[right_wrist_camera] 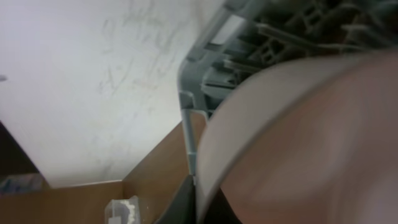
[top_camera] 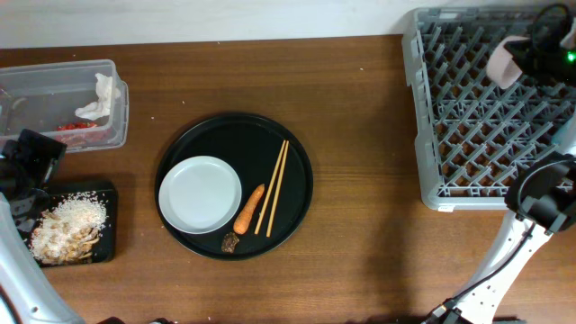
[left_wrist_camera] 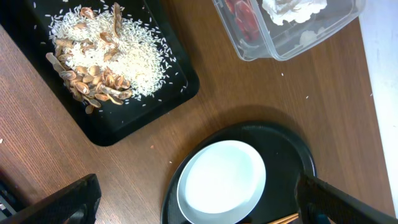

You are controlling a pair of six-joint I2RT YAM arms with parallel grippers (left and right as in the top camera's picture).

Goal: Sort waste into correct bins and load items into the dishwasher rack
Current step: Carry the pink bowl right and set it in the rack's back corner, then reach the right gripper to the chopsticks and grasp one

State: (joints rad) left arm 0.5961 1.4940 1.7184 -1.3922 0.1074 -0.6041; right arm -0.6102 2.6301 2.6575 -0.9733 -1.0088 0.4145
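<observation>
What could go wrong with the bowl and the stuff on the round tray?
The right gripper holds the small bowl over the dishwasher rack; it might slip or land crooked on the pegs. The carrot lies right beside the chopsticks, so grabbing one could knock the other.

It looked like a lab staged as a kitchen: a wooden desk [top_camera: 360, 90], a white wall [top_camera: 180, 18], a dishwasher rack [top_camera: 468, 135]
</observation>
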